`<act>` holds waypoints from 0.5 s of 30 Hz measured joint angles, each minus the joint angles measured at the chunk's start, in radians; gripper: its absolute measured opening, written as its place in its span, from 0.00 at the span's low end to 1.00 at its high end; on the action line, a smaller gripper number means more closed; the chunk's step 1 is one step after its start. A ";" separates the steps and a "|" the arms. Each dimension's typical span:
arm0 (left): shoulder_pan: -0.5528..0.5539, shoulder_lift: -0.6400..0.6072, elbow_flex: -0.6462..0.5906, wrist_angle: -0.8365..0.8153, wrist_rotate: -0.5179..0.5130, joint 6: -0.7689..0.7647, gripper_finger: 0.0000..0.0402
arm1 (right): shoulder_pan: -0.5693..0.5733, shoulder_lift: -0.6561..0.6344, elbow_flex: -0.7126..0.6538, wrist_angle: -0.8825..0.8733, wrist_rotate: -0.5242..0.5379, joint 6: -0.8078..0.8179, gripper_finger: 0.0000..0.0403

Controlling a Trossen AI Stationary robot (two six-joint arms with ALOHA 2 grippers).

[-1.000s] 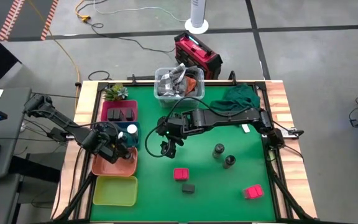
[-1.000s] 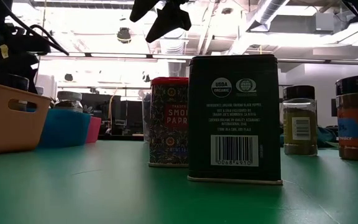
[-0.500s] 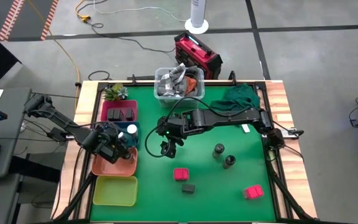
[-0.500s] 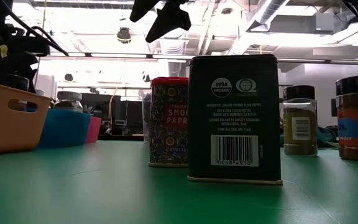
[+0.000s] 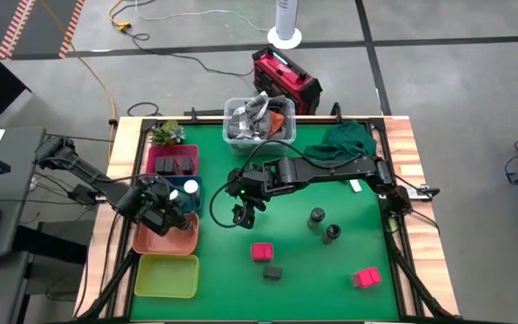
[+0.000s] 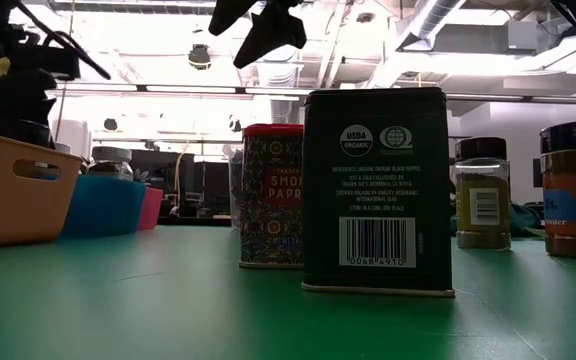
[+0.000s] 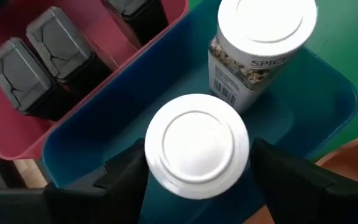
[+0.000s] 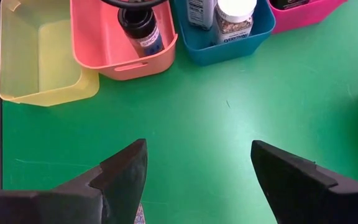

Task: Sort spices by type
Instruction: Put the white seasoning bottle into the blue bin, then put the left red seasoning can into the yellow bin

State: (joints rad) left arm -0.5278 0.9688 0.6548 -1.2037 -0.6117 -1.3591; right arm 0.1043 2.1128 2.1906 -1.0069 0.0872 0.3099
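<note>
My left gripper (image 5: 163, 209) (image 7: 196, 163) is over the blue tray (image 7: 316, 106), opening around a white-topped round jar (image 7: 196, 146). A second white-topped jar (image 7: 263, 43) stands on that tray's floor. Black boxes (image 7: 33, 68) sit in the pink-red tray (image 5: 174, 162), and a dark jar (image 8: 140, 31) stands in the orange tray (image 5: 165, 238). Two pink-red boxes (image 5: 262, 251) (image 5: 365, 277), one black box (image 5: 272, 271) and two dark jars (image 5: 316, 217) (image 5: 332, 233) stand on the green mat. My right gripper (image 5: 241, 214) (image 8: 197, 152) hangs open above bare mat. My left gripper has the white-topped jar loose between its two fingers (image 7: 129, 171), which come from above, pointing down. They sit on opposite sides of the jar just under its lid (image 7: 151, 158). The jar is upright in the blue tray; its base is hidden by the lid.
The yellow tray (image 5: 166, 274) sits at the near left. A clear bin (image 5: 259, 121), a green cloth (image 5: 344, 139) and a small plant (image 5: 165, 133) lie along the far edge. Bare mat shows between the trays and the loose spices.
My left gripper has risen a little over the trays and opened wider around the jar.
</note>
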 joint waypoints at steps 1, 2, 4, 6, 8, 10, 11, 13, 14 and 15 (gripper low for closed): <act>0.000 0.000 0.007 -0.005 0.000 0.005 0.66 | 0.000 0.000 0.000 0.000 0.000 0.000 0.77; 0.000 0.000 0.013 -0.010 0.002 0.008 0.66 | 0.000 0.000 0.000 0.000 0.000 -0.001 0.77; 0.000 0.000 0.025 -0.020 0.006 0.009 0.66 | 0.000 0.000 0.000 0.000 0.000 -0.004 0.77; 0.000 0.000 0.042 -0.039 0.007 0.005 0.66 | 0.000 0.000 0.000 0.001 0.000 -0.004 0.77; 0.000 0.000 0.059 -0.066 0.007 -0.006 0.66 | 0.000 0.000 0.000 0.003 0.000 -0.005 0.77; 0.000 0.000 0.077 -0.093 0.007 -0.014 0.66 | 0.000 0.000 0.000 0.010 0.000 -0.007 0.77; 0.000 0.000 0.085 -0.100 0.007 -0.014 0.66 | -0.002 0.000 0.000 0.016 0.000 -0.008 0.77; 0.000 0.000 0.102 -0.116 0.007 -0.014 0.66 | -0.002 0.000 0.000 0.026 0.000 -0.013 0.77; 0.000 0.000 0.111 -0.124 0.007 -0.014 0.66 | -0.003 0.000 0.000 0.031 0.000 -0.015 0.77; 0.000 0.000 0.120 -0.135 0.007 -0.014 0.66 | -0.004 0.000 0.000 0.032 0.000 -0.015 0.77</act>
State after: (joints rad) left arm -0.5278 0.9688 0.7748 -1.3387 -0.6045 -1.3729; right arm 0.1003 2.1128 2.1906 -0.9745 0.0872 0.2947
